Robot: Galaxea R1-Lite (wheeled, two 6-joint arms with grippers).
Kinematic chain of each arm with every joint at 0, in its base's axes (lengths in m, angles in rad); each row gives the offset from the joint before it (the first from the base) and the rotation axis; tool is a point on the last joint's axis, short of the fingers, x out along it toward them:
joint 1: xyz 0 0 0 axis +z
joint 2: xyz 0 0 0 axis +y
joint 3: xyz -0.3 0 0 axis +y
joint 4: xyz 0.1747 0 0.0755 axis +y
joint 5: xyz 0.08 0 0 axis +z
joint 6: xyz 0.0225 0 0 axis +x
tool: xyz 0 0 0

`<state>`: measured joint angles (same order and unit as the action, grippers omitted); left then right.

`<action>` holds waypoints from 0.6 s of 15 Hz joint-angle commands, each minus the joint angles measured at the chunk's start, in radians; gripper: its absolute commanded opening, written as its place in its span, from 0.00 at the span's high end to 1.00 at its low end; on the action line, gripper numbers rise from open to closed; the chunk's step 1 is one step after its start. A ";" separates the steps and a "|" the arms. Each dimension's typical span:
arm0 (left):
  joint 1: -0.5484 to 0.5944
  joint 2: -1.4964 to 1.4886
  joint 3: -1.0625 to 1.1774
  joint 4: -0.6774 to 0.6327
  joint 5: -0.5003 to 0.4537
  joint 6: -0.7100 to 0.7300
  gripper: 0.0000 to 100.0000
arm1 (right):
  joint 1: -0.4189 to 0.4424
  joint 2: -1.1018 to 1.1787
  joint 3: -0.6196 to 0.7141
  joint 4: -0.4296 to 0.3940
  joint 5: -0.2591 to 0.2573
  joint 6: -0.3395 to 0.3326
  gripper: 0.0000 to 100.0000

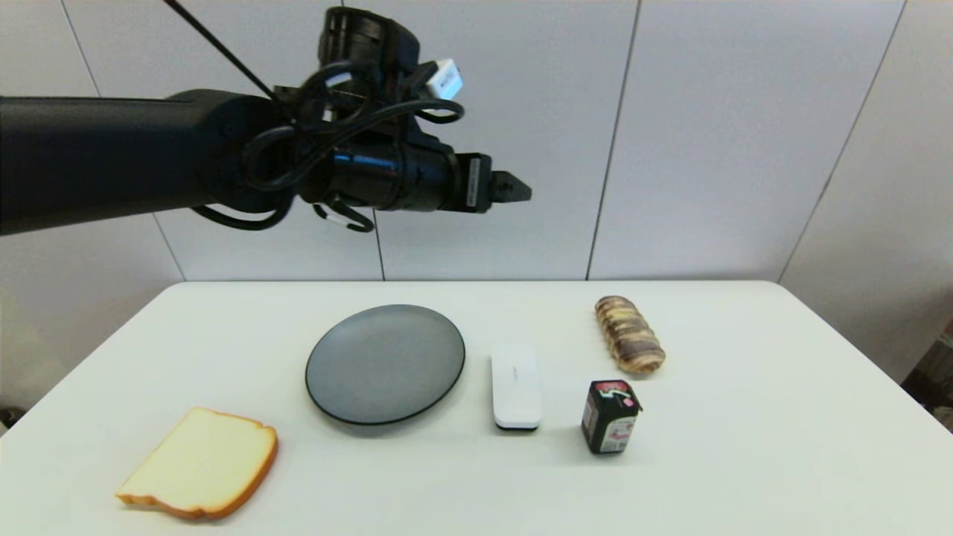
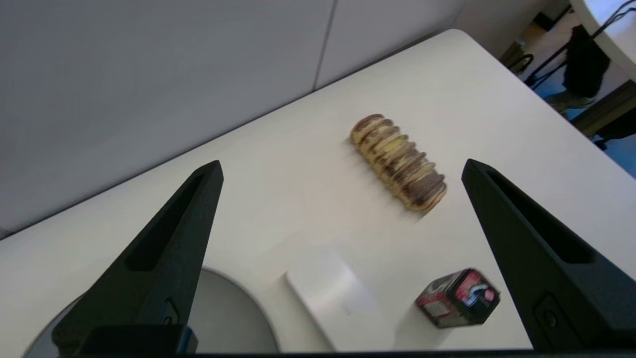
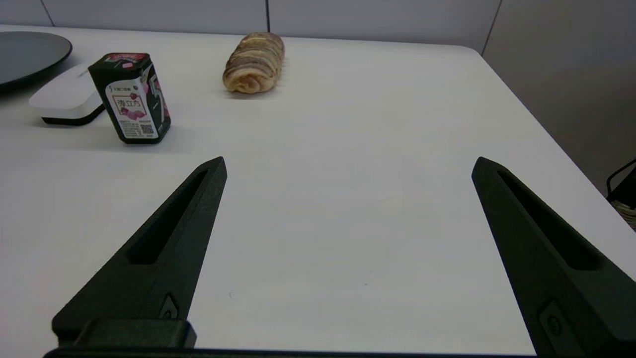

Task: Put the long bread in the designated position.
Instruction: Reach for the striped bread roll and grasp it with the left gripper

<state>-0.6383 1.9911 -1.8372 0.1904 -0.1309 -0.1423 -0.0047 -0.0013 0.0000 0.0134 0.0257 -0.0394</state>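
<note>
Long bread (image 1: 630, 334) lying loose on the white table (image 1: 744, 447), far right, just beyond the small dark carton (image 1: 610, 416) and right of the white remote (image 1: 515, 385). Left gripper (image 1: 514, 187) up high over the table's far side, jaws spread wide, holding nothing. Right gripper (image 3: 348, 166) low at the near right, jaws wide too.

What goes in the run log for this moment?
left hand open, raised above table | right hand open, low, idle | long bread untouched, beyond carton
</note>
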 commanded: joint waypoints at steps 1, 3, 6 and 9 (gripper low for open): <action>-0.064 0.184 -0.135 -0.012 0.000 -0.019 0.00 | 0.000 0.001 0.000 0.000 0.000 -0.001 0.00; -0.089 0.233 -0.135 -0.046 0.000 -0.022 0.00 | 0.000 0.001 0.000 0.000 0.000 -0.001 0.00; -0.132 0.284 -0.135 -0.083 0.000 -0.025 0.00 | 0.000 0.001 0.000 0.000 0.002 -0.001 0.00; -0.161 0.325 -0.135 -0.115 0.000 -0.023 0.00 | 0.000 0.001 0.000 0.000 0.000 -0.001 0.00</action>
<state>-0.7783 2.2779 -1.9723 0.0828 -0.1298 -0.1645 -0.0047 -0.0013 0.0000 0.0138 0.0257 -0.0394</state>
